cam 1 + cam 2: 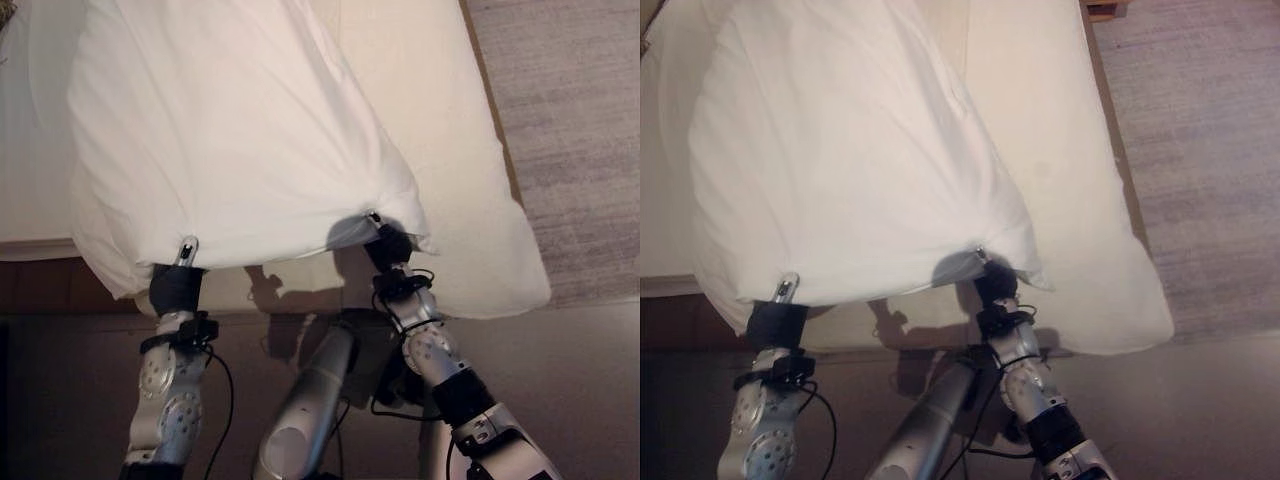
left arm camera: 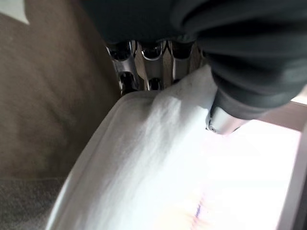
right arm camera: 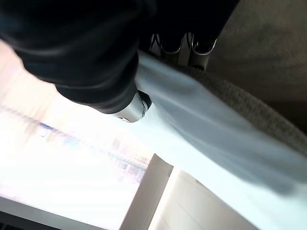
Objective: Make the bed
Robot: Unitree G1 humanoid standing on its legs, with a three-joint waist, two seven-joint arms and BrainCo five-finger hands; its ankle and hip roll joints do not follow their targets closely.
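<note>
White duvet (image 1: pixel 240 140) partly hides both hands' fingertips (far end cut off).

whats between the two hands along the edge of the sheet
A sagging stretch of the white sheet spans from the left hand to the right hand, both pinching its edge. Under it the mattress shows, in both eye views.

The duvet (image 1: pixel 240 130) hangs over the bed's (image 1: pixel 470 200) near edge, carpet (image 1: pixel 570 130) to the right

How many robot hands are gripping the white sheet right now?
2. The left hand pinches the sheet at its near left corner, and the right hand grips the near right corner, both at the bed's foot.
</note>
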